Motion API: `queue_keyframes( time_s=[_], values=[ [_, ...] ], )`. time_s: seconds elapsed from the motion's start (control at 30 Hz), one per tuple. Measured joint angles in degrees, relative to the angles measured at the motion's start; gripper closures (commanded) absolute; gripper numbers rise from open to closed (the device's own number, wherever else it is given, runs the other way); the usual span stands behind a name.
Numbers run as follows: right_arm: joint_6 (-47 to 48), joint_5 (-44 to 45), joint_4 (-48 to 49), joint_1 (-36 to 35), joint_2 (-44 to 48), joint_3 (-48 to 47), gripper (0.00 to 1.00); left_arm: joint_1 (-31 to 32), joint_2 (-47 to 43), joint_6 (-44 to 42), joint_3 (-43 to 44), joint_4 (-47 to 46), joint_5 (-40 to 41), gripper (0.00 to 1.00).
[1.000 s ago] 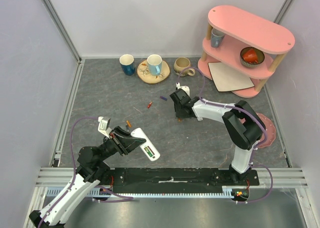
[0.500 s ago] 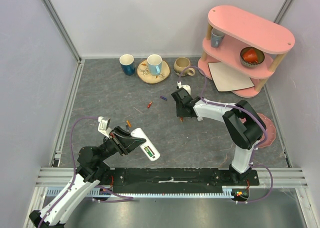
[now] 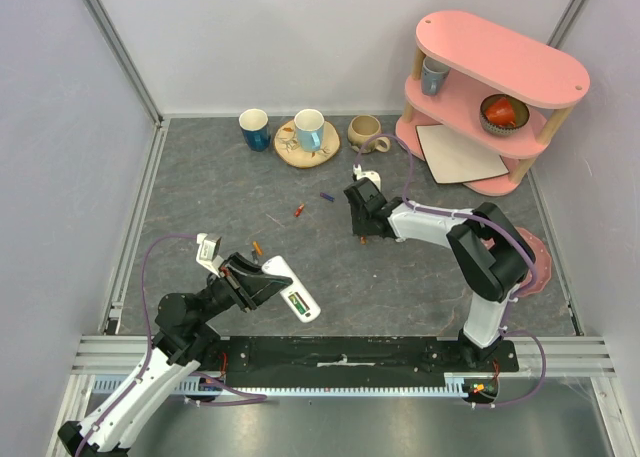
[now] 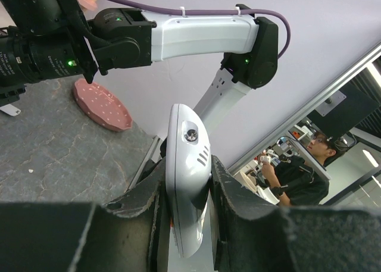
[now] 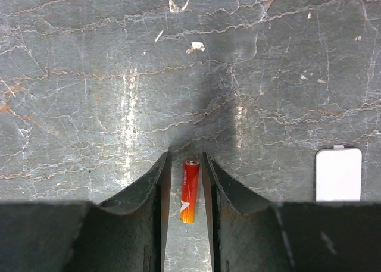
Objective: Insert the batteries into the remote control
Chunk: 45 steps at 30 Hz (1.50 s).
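Note:
My left gripper is shut on the white remote control and holds it on its edge at the near left. The left wrist view shows the remote squeezed between the pads of the left gripper. Its open back shows a green-and-red patch. My right gripper is down at the table, jaws narrowly open on either side of a red-orange battery, with a thin gap on each side. More batteries lie loose: red, purple, orange.
A small white rounded cover lies right of the right gripper. At the back stand a blue cup, a cup on a wooden coaster and a tan mug. A pink shelf holds a white card. A pink plate lies at right.
My right gripper has shifted slightly to the right near the red-orange battery. The left arm and the remote have not moved.

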State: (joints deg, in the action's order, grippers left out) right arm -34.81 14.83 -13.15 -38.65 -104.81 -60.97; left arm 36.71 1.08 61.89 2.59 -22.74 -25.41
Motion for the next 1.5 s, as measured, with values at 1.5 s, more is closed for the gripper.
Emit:
queue_keyframes(
  time_s=[1.5],
  values=[
    [9.4, -5.4, 4.1, -6.9, 46.2, 14.7, 1.00, 0.0, 39.1, 0.6, 0.2, -22.3, 2.8, 0.98]
  ],
)
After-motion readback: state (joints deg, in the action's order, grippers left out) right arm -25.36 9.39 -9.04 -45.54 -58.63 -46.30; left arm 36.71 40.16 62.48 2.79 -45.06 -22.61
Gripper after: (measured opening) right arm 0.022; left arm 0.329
